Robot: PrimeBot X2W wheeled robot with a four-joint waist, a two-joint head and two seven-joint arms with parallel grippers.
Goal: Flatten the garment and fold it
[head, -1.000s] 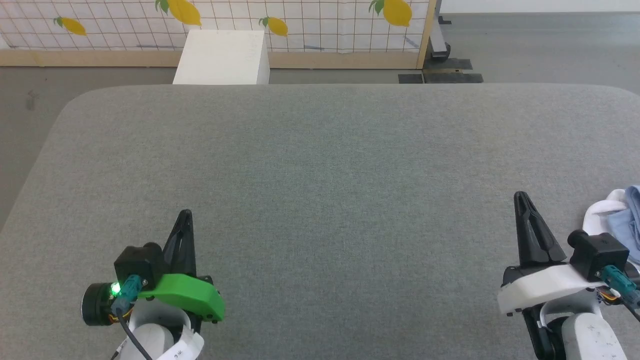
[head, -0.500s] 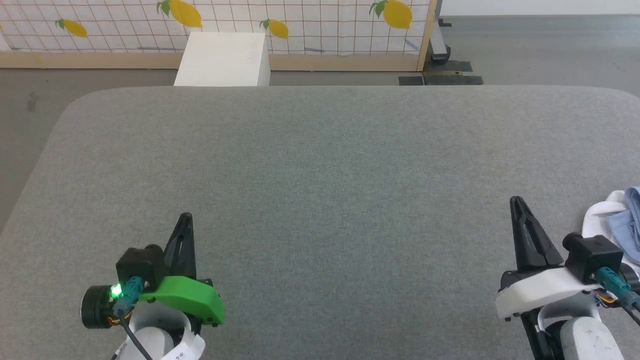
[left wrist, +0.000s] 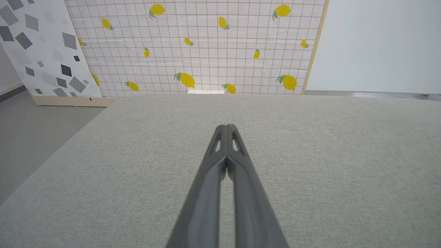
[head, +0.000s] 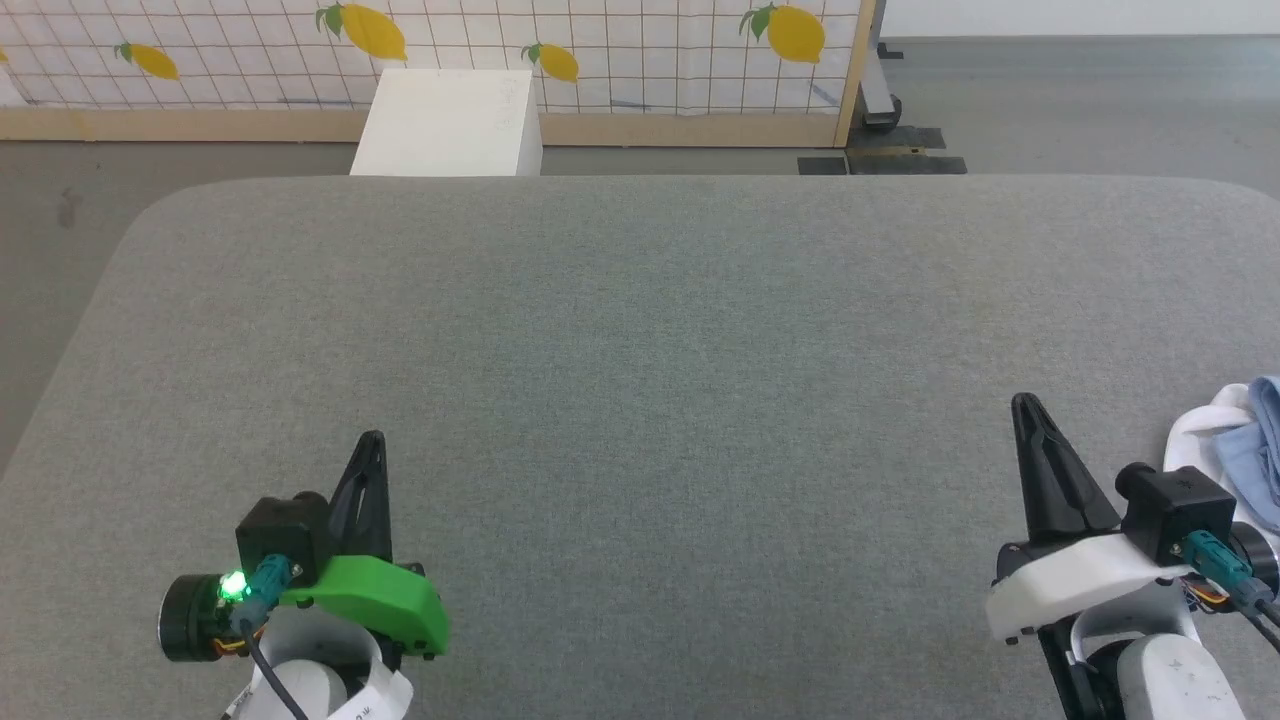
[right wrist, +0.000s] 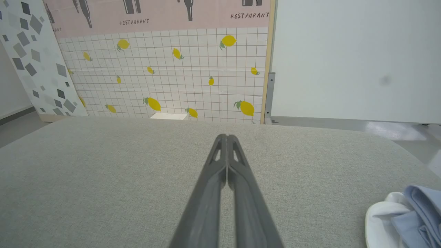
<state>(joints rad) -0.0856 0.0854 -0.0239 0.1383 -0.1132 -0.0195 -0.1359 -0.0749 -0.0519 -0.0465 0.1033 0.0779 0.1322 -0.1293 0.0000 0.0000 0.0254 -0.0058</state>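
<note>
Left hand [head: 372,438], dark two-finger with a green cover behind it, is over the near-left part of the big grey woven-fabric counter [head: 640,330]. Its fingers are pressed tight together and it holds nothing. The left wrist view shows the same: tips meeting, bare weave under them.

Behind the counter's far edge are a white box [head: 447,122] and a lemon-print grid partition [head: 620,50].

Right hand [head: 1022,402], dark fingers on a white mount, is over the near-right part of the counter. It is also closed flat and empty.

The bunched light blue and white soft-knit garment [head: 1245,450] lies at the counter's near-right edge, just right of the right hand's wrist. The picture edge cuts it off. Cannot tell if it touches the wrist.

Handling, my read:
- It is light, limp and stretchy, so it will sag and trail rather than hold its shape.
- The woven counter will likely drag on it, so lift it rather than slide it.
- The layers are folded over each other, so it is easy to pinch two at once.

Best hold looks like the white rolled edge [right wrist: 379,215] facing the counter's middle. Pinch there and pull it toward the centre. After that, find two corners, one per hand, to spread it. Collar and placket are not visible.
</note>
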